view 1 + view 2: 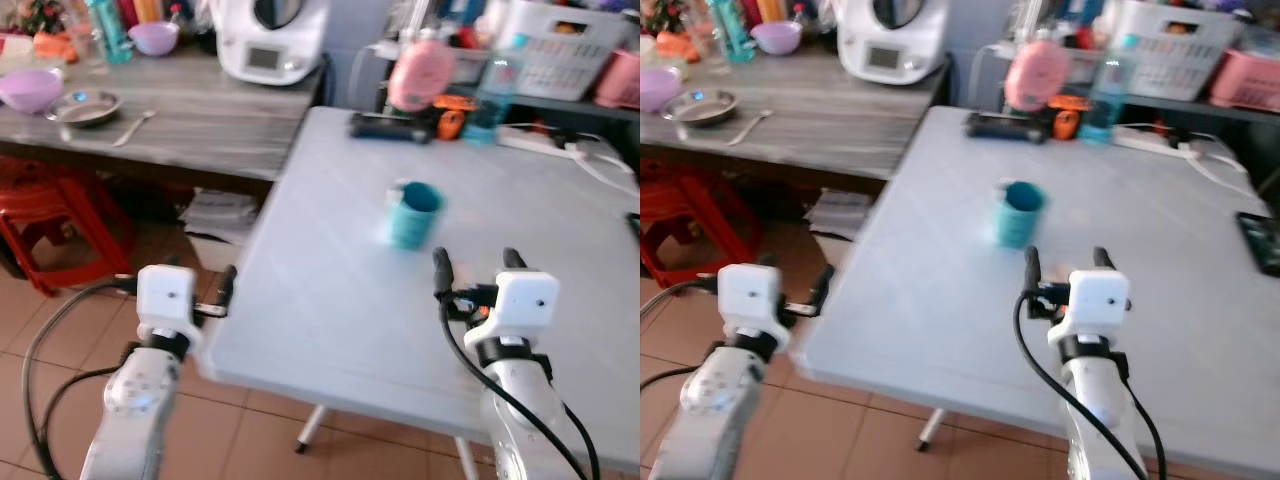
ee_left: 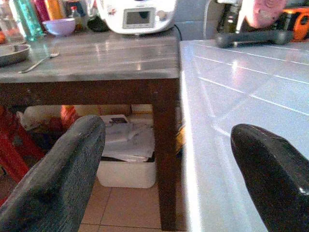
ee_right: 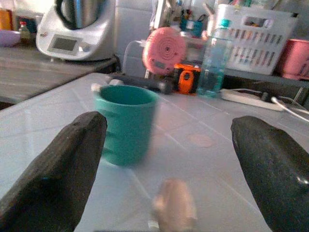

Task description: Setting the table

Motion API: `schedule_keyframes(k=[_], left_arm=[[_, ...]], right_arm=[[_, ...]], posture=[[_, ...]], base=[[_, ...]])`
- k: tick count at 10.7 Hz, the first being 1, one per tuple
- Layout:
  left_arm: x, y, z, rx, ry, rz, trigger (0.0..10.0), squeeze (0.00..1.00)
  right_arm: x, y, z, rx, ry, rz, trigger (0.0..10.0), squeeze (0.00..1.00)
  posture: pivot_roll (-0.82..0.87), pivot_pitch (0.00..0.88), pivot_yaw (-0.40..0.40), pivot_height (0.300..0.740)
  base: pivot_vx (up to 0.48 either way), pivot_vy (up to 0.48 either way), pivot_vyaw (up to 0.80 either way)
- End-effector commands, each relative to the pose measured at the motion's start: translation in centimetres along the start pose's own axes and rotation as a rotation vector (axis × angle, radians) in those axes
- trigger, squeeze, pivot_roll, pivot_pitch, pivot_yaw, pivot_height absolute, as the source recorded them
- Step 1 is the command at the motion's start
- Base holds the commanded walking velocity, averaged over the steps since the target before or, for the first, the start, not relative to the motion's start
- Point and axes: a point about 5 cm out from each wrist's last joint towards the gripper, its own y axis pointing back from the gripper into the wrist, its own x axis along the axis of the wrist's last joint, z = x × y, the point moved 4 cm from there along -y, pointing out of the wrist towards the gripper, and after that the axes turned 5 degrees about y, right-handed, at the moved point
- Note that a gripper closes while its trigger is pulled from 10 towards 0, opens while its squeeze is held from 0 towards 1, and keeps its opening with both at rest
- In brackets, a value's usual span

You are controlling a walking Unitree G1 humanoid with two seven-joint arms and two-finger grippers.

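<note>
Right gripper (image 1: pixel 478 262) hovers low over the pale grey plastic worktop (image 1: pixel 330 300), fingers spread wide, empty, just short of the teal ribbed plastic cup (image 1: pixel 413 214) standing upright near the worktop's middle. Left gripper (image 1: pixel 228 290), fingers also apart and empty, sits off the worktop's left edge above the tiled floor. Risks, as judged: a spread finger could clip the light cup and tip it; the left arm may knock the worktop's edge if swung inward. No legible brand or writing; frames blurred.
</note>
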Motion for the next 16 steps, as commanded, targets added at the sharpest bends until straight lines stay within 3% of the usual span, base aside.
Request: schedule_keyframes(k=[1, 3, 6, 9, 16], left_arm=[[-0.8, 0.0, 1.6, -0.074, 0.024, -0.04, 10.0, 0.0], [-0.7, 1.0, 4.3, -0.315, 0.073, -0.042, 10.0, 0.0], [-0.3, 1.2, 5.6, -0.483, 0.051, -0.051, 10.0, 0.0], [-1.1, 2.0, 5.8, -0.5, 0.028, -0.061, 10.0, 0.0], [-0.7, 2.1, 5.9, -0.548, 0.019, -0.044, 10.0, 0.0]], right_arm=[[-0.8, 0.0, 0.6, -0.019, -0.003, -0.042, 10.0, 0.0], [-1.6, -0.2, 0.4, 0.004, -0.068, -0.106, 10.0, 0.0], [-4.3, -0.1, 0.0, 0.062, -0.113, -0.259, 10.0, 0.0], [-5.4, -0.3, -0.7, 0.099, -0.133, -0.308, 10.0, 0.0], [-7.6, -0.5, -2.7, 0.19, -0.141, -0.441, 10.0, 0.0]], posture=[[0.1, 0.069, -0.021, 0.74], [0.1, 0.074, -0.026, 0.74], [0.09, 0.075, -0.026, 0.74], [0.1, 0.074, -0.024, 0.74], [0.1, 0.076, -0.027, 0.74]], base=[[0.0, 0.0, 0.0], [0.0, 0.0, 0.0], [0.0, 0.0, 0.0], [0.0, 0.0, 0.0], [0.0, 0.0, 0.0]])
